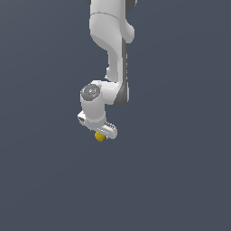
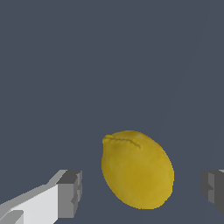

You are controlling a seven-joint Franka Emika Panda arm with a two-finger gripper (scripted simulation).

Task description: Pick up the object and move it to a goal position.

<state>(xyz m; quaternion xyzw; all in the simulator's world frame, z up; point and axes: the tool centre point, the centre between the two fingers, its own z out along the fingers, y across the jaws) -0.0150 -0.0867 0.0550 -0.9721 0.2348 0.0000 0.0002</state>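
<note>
Plain slate-grey ground fills both views. Over it hangs the white arm (image 1: 110, 67), its tool (image 2: 142, 192) spread with the yellow object (image 2: 136, 169) between the fingers (image 2: 70, 192), untouched. If they close off-centre, I judge the egg-shaped curve could squirt free.

Only a plain ground (image 1: 180, 189), dark slate blue-grey, matte and unpatterned. Fills the exterior view from edge to edge in one even tone, with no seam, rim or corner to mark where it ends. Same flat colour across the wrist view (image 2: 57, 65), broken only by a faint slanting streak (image 2: 183, 78), barely paler than the rest. Floor or table: cannot tell.
</note>
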